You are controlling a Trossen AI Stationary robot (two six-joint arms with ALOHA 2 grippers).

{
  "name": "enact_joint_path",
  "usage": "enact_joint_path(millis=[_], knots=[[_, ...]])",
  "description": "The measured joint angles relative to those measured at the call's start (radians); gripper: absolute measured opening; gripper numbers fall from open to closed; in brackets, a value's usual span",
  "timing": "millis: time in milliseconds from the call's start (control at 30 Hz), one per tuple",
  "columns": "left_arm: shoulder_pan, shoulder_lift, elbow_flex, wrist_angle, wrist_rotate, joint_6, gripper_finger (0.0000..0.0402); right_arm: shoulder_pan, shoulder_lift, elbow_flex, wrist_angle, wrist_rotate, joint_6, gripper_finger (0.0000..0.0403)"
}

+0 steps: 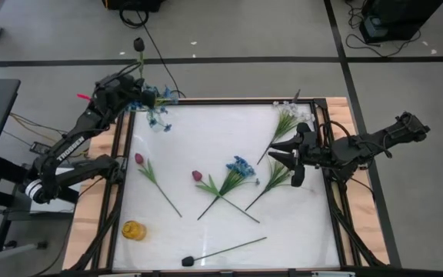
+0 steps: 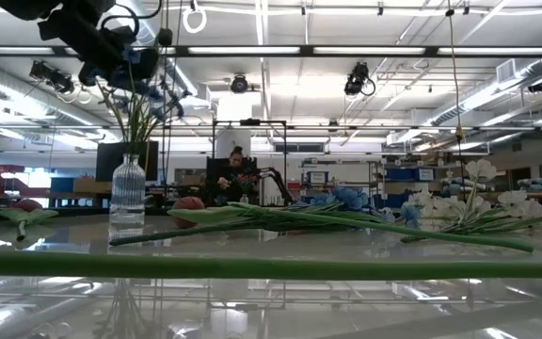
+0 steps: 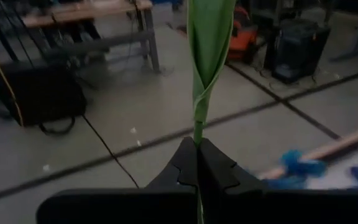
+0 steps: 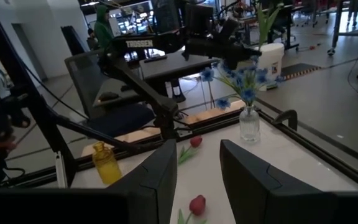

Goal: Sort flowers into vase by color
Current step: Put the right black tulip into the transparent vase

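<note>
Left gripper, fingers pinching a dark-bud stem above the glass vase, risked missing its crowded neck; right gripper waited, fingers spread.

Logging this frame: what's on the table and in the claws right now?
glass vase: one, clear, table corner under the left claw, blue blooms inside
yellow bottle: one, amber, table's left side
pink tulips: two, lying left of centre
blue flower: one, lying mid-table
white sprays: two bunches, one in the corner by the right arm, one under the right claw
dark-bud flower: one, lying along the table edge opposite the vase
held flower: one, green stem, above the vase
left claw: shut on the held flower
right claw: open, empty, over the table's right side
</note>
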Motion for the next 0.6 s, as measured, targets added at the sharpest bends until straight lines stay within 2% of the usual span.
enact_joint_path(millis=[367, 600], knots=[[0.000, 0.025, 0.000, -0.057, 0.017, -0.022, 0.0004, -0.030, 0.000, 0.000, -0.003, -0.003, -0.008, 0.0132], [0.000, 0.050, -0.001, -0.110, 0.020, -0.074, 0.0050, -0.045, 0.000, 0.000, -0.009, -0.027, -0.008, 0.0132]])
